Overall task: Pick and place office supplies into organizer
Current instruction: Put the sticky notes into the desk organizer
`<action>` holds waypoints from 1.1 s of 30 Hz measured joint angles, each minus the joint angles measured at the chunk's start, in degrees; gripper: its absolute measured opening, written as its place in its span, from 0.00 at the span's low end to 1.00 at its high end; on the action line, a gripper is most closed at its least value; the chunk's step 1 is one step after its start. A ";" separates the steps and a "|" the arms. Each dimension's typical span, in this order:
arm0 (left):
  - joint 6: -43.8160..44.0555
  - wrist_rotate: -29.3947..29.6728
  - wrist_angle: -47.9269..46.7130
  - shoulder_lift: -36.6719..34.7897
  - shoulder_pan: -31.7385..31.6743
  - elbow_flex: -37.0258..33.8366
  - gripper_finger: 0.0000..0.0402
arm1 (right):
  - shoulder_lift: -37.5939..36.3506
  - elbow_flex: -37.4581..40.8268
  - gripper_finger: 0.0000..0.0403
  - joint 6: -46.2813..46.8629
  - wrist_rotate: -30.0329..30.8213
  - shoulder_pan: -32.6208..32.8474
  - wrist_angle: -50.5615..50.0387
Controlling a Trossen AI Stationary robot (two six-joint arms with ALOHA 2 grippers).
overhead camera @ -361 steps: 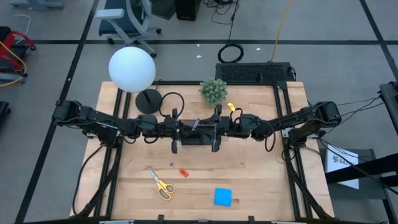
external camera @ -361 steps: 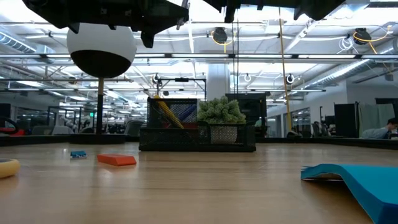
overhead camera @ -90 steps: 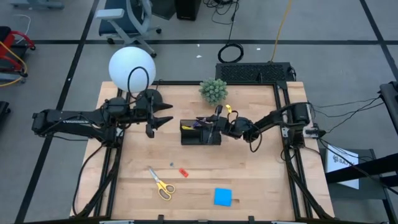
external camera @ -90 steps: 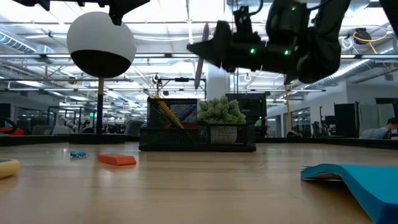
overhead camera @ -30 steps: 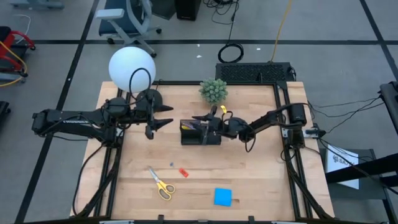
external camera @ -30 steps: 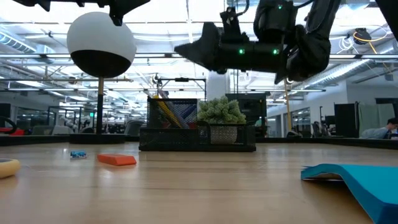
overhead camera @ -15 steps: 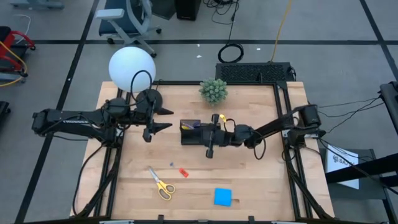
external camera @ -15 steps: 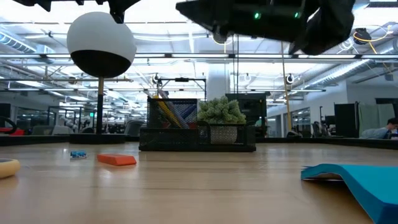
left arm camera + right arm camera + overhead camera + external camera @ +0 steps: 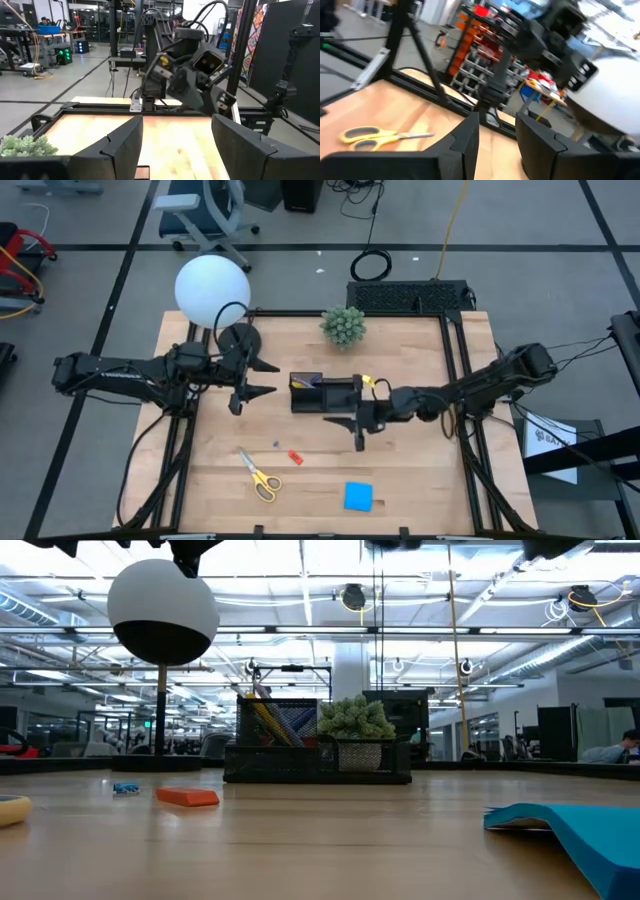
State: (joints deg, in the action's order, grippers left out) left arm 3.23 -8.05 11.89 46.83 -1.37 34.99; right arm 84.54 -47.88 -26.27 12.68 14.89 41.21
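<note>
The bench (image 9: 420, 470) is pale wood with a visible grain and a smooth, lightly sheened finish, framed by matt black metal rails. The organizer (image 9: 318, 762) looks like black wire mesh, matt and see-through at its walls. The scissors (image 9: 260, 475) have bright metal blades and glossy yellow plastic handles. The sticky-note pad (image 9: 358, 496) is matt blue paper, its sheets curling slightly at one edge in the low view. The small red piece (image 9: 187, 797) looks like smooth matt plastic. The lamp globe (image 9: 211, 291) is smooth, frosted white, on a matt black base. The plant ball (image 9: 343, 325) is rough and spiky. Both arms wear dark matt casings, with smooth black plastic fingers (image 9: 125, 145).
</note>
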 joint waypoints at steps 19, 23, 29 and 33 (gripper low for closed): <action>-12.18 11.36 -2.35 10.80 13.41 0.06 0.61 | -0.65 0.00 0.28 -1.42 21.78 9.62 0.62; -17.34 15.07 -2.17 15.67 16.89 1.57 0.61 | -0.65 0.00 0.28 0.39 24.38 9.49 0.73; -23.05 21.50 -1.82 19.92 21.99 4.18 0.61 | -1.10 0.00 0.28 3.39 27.30 10.02 -0.27; -24.41 22.92 -1.34 20.75 24.04 5.32 0.61 | -1.15 0.00 0.28 3.22 26.22 12.38 -4.77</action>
State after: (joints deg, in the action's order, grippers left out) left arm -21.19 14.87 10.55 67.58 22.68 40.30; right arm 83.40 -47.88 -23.05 38.90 27.26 36.44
